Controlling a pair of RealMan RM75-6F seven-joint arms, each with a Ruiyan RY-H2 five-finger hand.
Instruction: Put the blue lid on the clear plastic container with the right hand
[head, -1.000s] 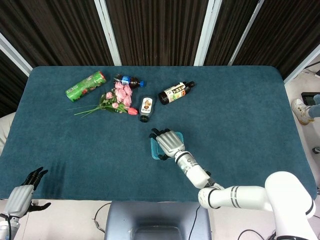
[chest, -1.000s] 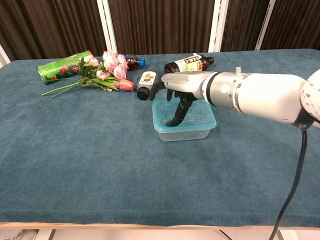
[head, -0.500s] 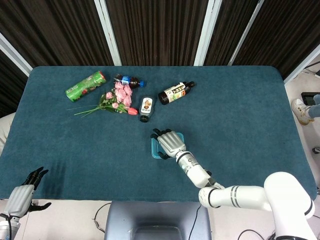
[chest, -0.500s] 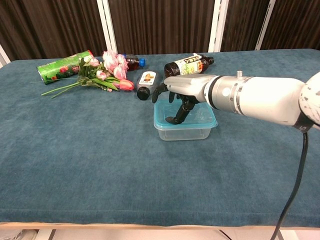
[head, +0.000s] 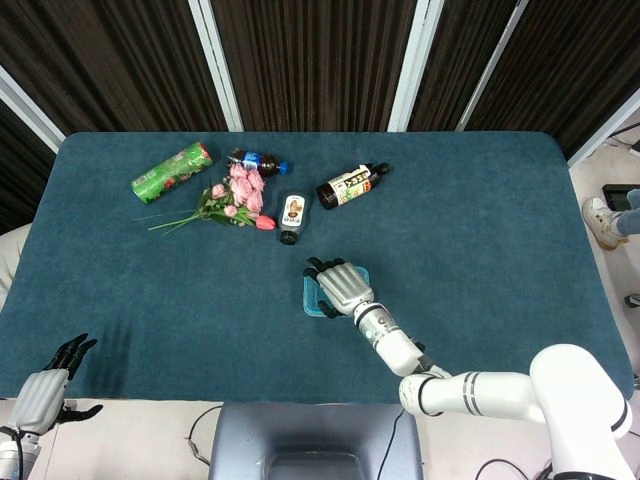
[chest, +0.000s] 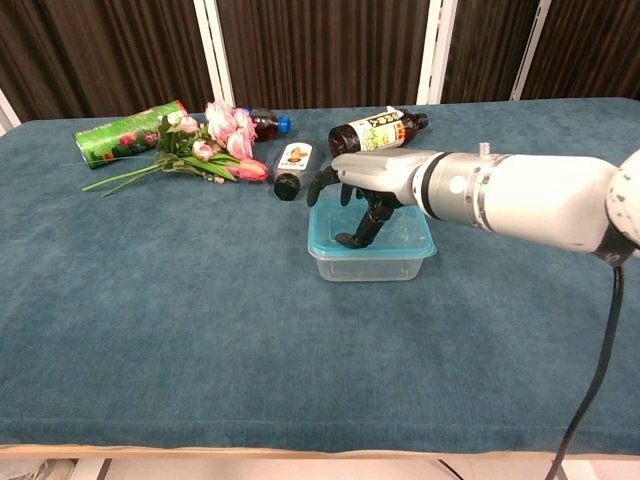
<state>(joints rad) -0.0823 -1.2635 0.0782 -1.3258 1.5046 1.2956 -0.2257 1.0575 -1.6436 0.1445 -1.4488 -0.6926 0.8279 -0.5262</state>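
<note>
Room: We see dark curtains with white poles behind a table (head: 480, 230) with a dark blue-green cloth on it.

Container: The clear plastic container (chest: 371, 262) sits near the middle of the table, a bit toward the robot's side. In the head view it is mostly hidden under the hand.

Lid: The blue lid (chest: 412, 240) lies on top of the container. We see its blue rim all around the top edge. We cannot tell if it is pushed down tight.

Right hand: The right hand (chest: 365, 190) is over the container, palm down. Its dark fingers (chest: 368, 224) bend down and touch the lid. It holds nothing. From above, the right hand (head: 343, 285) covers most of the lid.

Left hand: The left hand (head: 45, 388) is at the near left edge of the table, far from the container. Its fingers are spread and it holds nothing. We only see it in the head view.

Other things: At the far side of the table lie a green can (head: 172, 171), a bunch of pink flowers (head: 235, 197), a bottle with a blue cap (head: 258, 160), a small dark bottle (head: 292, 217) and a bigger dark bottle (head: 352, 185). All 5 lie flat. The small dark bottle is the nearest one to the container.
</note>
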